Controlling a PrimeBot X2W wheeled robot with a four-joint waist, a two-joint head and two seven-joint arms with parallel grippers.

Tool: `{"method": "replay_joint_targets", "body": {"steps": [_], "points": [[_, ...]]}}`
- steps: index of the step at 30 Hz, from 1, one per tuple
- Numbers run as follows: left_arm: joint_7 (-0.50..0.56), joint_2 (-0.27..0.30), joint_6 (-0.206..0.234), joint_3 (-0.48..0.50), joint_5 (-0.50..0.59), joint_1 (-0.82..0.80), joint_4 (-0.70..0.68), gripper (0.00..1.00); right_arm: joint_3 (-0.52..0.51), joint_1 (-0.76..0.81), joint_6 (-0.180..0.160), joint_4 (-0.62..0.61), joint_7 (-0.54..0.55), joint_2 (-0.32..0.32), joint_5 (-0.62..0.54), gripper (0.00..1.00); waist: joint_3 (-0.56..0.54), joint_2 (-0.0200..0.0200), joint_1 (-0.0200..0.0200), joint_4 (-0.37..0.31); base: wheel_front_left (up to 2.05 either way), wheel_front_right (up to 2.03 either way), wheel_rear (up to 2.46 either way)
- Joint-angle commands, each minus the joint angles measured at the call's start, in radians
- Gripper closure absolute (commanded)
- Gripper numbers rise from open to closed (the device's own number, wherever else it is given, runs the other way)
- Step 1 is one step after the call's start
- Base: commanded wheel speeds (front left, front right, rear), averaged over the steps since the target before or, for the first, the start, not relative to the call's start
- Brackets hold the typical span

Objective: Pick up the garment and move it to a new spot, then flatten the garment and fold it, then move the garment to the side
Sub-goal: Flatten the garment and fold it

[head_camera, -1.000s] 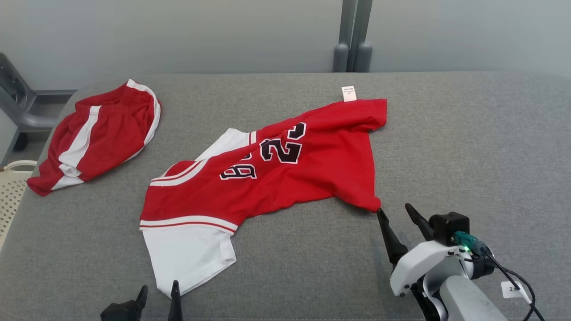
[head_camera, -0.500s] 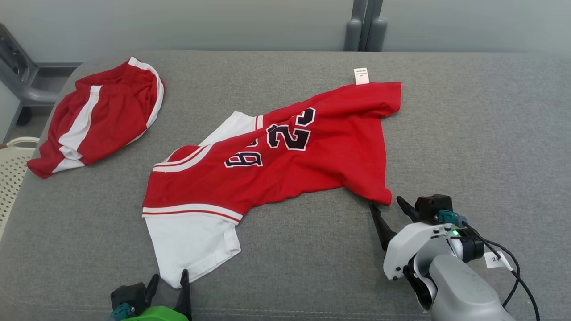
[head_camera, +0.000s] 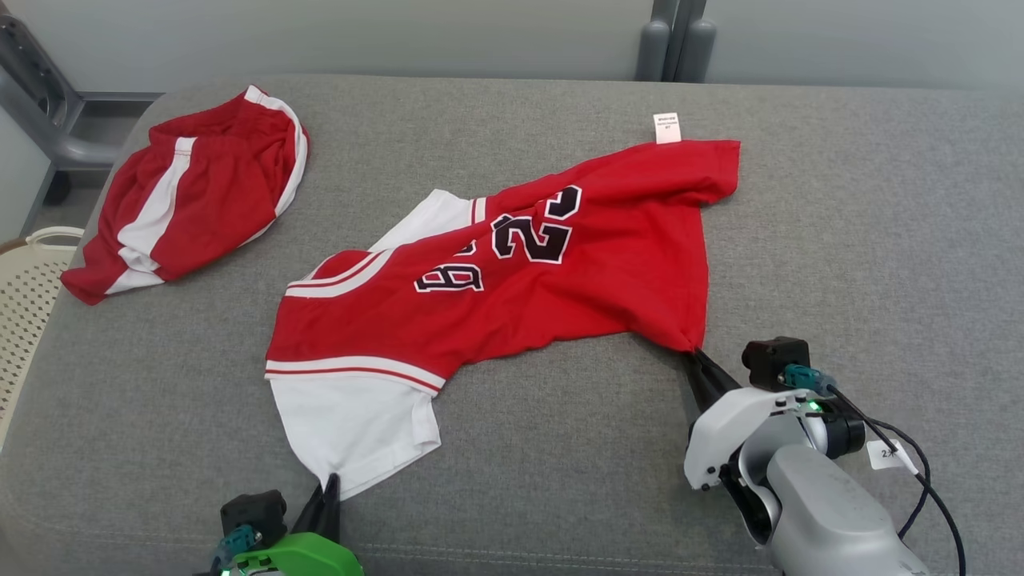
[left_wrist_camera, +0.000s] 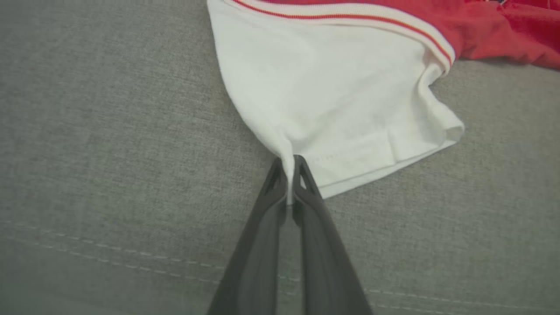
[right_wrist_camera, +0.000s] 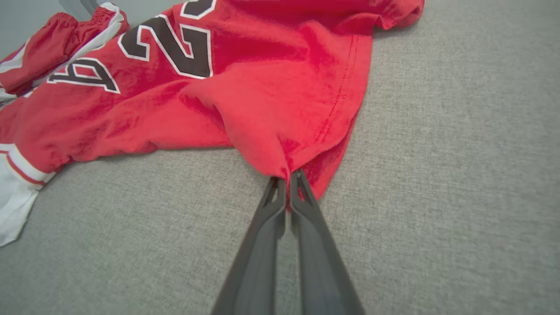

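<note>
The garment [head_camera: 512, 272] is a red jersey with black numbers and white sleeves, lying rumpled across the middle of the grey surface. My left gripper [head_camera: 326, 485] is shut on the corner of its white sleeve [left_wrist_camera: 332, 100] at the near left; the pinched cloth shows between the fingers [left_wrist_camera: 276, 183]. My right gripper [head_camera: 696, 358] is shut on the red hem corner [right_wrist_camera: 284, 144] at the near right, with the fabric bunched into the fingertips [right_wrist_camera: 302, 186].
Red shorts with white stripes [head_camera: 192, 192] lie at the far left of the grey cushion [head_camera: 864, 240]. A cream perforated basket [head_camera: 28, 280] stands off the left edge. Grey posts [head_camera: 676, 40] rise behind the far edge.
Both grippers moved forward onto the garment's near corners and closed on them. The camera shifted, so the whole scene sits further right and higher in view.
</note>
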Motion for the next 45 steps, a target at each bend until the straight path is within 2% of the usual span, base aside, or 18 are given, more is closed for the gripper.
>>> {"method": "replay_joint_targets", "body": {"steps": [1, 4, 11, 16, 19, 21, 22, 26, 34, 38, 41, 45], "points": [[0.001, 0.002, 0.003, 0.004, 0.008, -0.019, -0.010, 1.00, -0.002, 0.001, 0.000, -0.013, -0.004, -0.004, 0.000, 1.00, 0.000, 0.0000, 0.0000, -0.002, 0.00, 0.00, 0.00], [0.001, 0.002, 0.007, 0.021, 0.028, -0.009, -0.053, 1.00, -0.007, 0.009, 0.000, -0.039, -0.004, -0.004, -0.004, 1.00, -0.004, 0.0000, 0.0000, -0.005, 0.00, 0.00, 0.00], [0.000, 0.028, 0.009, 0.075, 0.104, 0.019, -0.287, 1.00, -0.043, 0.040, 0.000, -0.144, -0.004, -0.005, 0.001, 1.00, -0.026, 0.0000, 0.0000, -0.019, 0.00, 0.00, 0.00], [0.000, 0.077, 0.002, 0.059, 0.157, -0.047, -0.412, 1.00, -0.010, -0.004, 0.000, -0.195, -0.004, -0.024, 0.063, 1.00, -0.022, 0.0000, 0.0000, -0.044, 0.00, 0.00, 0.00], [0.002, 0.104, -0.001, 0.039, 0.166, -0.097, -0.435, 1.00, 0.017, -0.044, 0.000, -0.212, 0.006, -0.035, 0.104, 1.00, -0.010, 0.0000, 0.0000, -0.056, 0.00, 0.00, 0.00], [0.015, 0.142, -0.004, 0.015, 0.179, -0.171, -0.451, 1.00, 0.044, -0.099, 0.000, -0.227, 0.026, -0.059, 0.140, 1.00, 0.008, 0.0000, 0.0000, -0.070, 0.00, 0.00, 0.00], [0.038, 0.166, -0.008, -0.012, 0.165, -0.260, -0.466, 1.00, 0.067, -0.169, 0.000, -0.245, 0.052, -0.073, 0.178, 1.00, 0.034, 0.0000, 0.0000, -0.085, 0.00, 0.00, 0.00], [0.096, 0.259, -0.007, -0.098, 0.130, -0.472, -0.475, 1.00, 0.095, -0.340, 0.000, -0.258, 0.117, -0.092, 0.265, 1.00, 0.105, 0.0000, 0.0000, -0.119, 0.00, 0.00, 0.00], [0.195, 0.404, -0.007, -0.277, -0.024, -0.944, -0.415, 1.00, 0.078, -0.753, 0.000, -0.164, 0.230, -0.104, 0.391, 1.00, 0.292, 0.0000, 0.0000, -0.167, 0.00, 0.00, 0.00], [0.239, 0.431, -0.008, -0.342, -0.121, -1.167, -0.338, 1.00, 0.029, -0.962, 0.000, -0.067, 0.251, -0.097, 0.419, 1.00, 0.378, 0.0000, 0.0000, -0.175, 0.00, 0.00, 0.00], [0.245, 0.430, -0.008, -0.350, -0.187, -1.313, -0.260, 1.00, 0.003, -1.099, 0.000, 0.025, 0.243, -0.088, 0.407, 1.00, 0.410, 0.0000, 0.0000, -0.183, 0.00, 0.00, 0.00], [0.258, 0.444, -0.007, -0.398, -0.195, -1.453, -0.176, 1.00, -0.026, -1.239, 0.000, 0.145, 0.206, -0.066, 0.380, 1.00, 0.422, 0.0000, 0.0000, -0.206, 0.00, 0.00, 0.00]]}}
